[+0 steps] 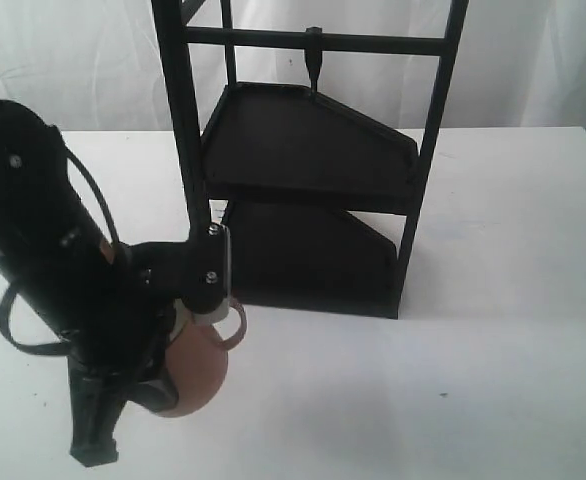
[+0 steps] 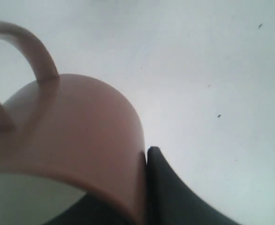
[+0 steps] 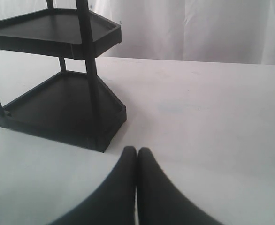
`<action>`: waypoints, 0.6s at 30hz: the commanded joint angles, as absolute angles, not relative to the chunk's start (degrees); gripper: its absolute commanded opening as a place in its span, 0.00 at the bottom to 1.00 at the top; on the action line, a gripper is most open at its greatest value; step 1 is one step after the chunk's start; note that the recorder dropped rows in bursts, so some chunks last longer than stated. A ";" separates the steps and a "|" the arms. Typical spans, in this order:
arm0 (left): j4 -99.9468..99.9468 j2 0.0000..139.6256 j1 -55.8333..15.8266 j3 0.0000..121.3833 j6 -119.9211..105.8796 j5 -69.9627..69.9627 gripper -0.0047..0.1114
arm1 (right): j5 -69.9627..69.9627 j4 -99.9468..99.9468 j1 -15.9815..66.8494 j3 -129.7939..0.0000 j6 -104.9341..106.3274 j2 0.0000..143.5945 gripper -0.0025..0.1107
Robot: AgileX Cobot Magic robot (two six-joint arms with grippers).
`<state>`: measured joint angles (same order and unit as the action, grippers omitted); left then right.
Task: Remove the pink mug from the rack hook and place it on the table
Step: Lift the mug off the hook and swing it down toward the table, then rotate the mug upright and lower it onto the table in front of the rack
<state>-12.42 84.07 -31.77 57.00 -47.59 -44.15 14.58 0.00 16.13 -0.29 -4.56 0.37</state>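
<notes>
The pink mug point(image 1: 199, 372) hangs low over the white table point(image 1: 493, 320) at the front left, away from the rack. My left gripper point(image 2: 141, 187) is shut on the mug's rim point(image 2: 76, 131), with one finger inside and one finger point(image 2: 168, 192) outside against the wall. The mug's handle point(image 2: 32, 44) points away from the fingers. Whether its base touches the table I cannot tell. The rack hook point(image 1: 313, 58) on the top crossbar is bare. My right gripper point(image 3: 137, 153) is shut on nothing, well above the table.
The black two-shelf rack point(image 1: 313, 150) stands at the back centre, also seen in the right wrist view point(image 3: 57, 108). My left arm point(image 1: 63, 270) fills the front left corner. White curtains hang behind the table.
</notes>
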 commanded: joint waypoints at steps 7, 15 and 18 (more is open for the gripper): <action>-5.53 91.05 -37.34 64.97 -31.77 -43.77 0.04 | 14.07 0.00 15.97 0.00 -4.80 0.00 0.02; -6.18 99.68 -37.34 72.07 -31.19 -48.77 0.04 | 14.07 0.00 15.97 0.00 -4.80 0.00 0.02; -6.59 101.27 -37.34 72.79 -30.93 -48.69 0.04 | 14.07 0.00 15.97 0.00 -4.80 0.00 0.02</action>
<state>-5.12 100.25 -36.87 72.02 -31.77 -47.30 14.58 0.00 16.13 -0.29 -4.69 0.37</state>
